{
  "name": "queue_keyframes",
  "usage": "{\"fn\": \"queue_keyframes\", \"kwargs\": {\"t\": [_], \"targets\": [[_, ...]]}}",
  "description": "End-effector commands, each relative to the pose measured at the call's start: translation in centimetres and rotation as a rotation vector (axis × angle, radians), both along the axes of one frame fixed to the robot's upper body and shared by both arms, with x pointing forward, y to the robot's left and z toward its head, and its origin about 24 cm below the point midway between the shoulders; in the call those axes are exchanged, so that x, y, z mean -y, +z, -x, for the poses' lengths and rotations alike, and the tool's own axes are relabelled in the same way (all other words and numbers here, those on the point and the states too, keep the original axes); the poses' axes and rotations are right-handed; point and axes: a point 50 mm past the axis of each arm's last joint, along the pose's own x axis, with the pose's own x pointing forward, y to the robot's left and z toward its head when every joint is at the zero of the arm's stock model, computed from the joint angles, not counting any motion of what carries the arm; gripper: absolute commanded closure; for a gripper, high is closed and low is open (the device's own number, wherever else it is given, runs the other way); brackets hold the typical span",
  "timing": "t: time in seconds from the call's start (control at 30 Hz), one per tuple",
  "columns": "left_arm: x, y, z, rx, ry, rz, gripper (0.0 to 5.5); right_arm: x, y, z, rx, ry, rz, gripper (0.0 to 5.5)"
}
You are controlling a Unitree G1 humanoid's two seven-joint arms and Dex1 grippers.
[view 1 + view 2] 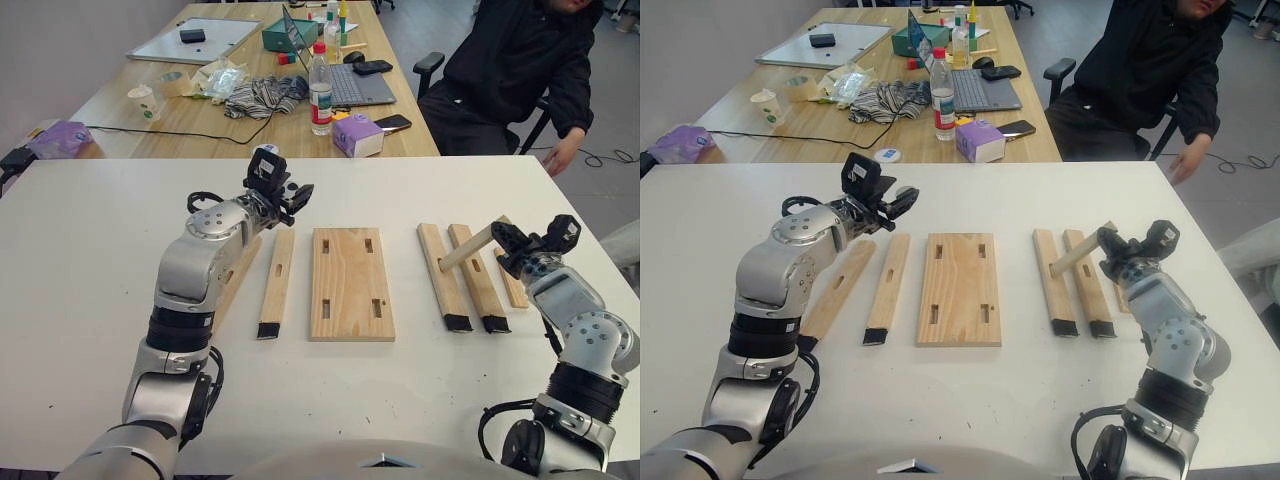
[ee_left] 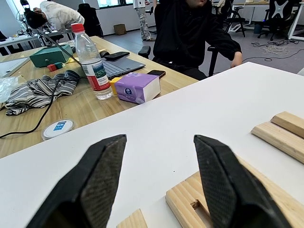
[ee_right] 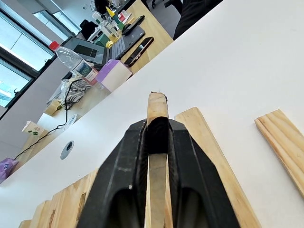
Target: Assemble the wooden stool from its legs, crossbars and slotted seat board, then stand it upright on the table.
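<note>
The slotted seat board (image 1: 350, 283) lies flat mid-table. Left of it lie two legs, one (image 1: 277, 281) in full sight and one (image 1: 238, 275) partly under my left arm. My left gripper (image 1: 285, 195) hovers open above the far end of the nearer leg, with nothing between its fingers (image 2: 223, 175). Right of the board lie two legs (image 1: 443, 277) (image 1: 478, 278) side by side, with another wooden piece (image 1: 513, 285) partly hidden behind my right arm. My right gripper (image 1: 512, 243) is shut on a crossbar (image 1: 470, 247), held tilted with its free end down at the legs (image 3: 209, 142).
Behind the white table (image 1: 100, 230) stands a wooden desk with a water bottle (image 1: 320, 90), a purple tissue box (image 1: 357, 135), a laptop and clutter. A person in black (image 1: 530, 70) sits at the back right, touching nothing of the stool.
</note>
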Motion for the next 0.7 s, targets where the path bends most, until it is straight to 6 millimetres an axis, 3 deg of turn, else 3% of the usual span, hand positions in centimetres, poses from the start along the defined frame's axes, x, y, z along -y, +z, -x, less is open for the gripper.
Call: {"fn": "queue_keyframes", "kwargs": {"t": [0.03, 0.3, 0.5, 0.7], "targets": [[-0.1, 0.0, -0.1, 0.010, 0.000, -0.016, 2.93, 0.1, -0.6, 0.2, -0.032, 0.013, 0.098, 5.08], [0.1, 0.2, -0.2, 0.021, -0.004, -0.011, 2.93, -2.0, -0.9, 0.2, 0.015, 0.026, 0.158, 5.08], [0.2, 0.1, -0.2, 0.021, -0.002, -0.004, 2.93, -4.4, -3.0, 2.1, 0.031, 0.017, 0.183, 5.08], [0.2, -0.1, -0.1, 0.021, 0.005, -0.001, 2.93, -6.2, -2.4, 2.5, 0.093, 0.104, 0.360, 5.08]]}}
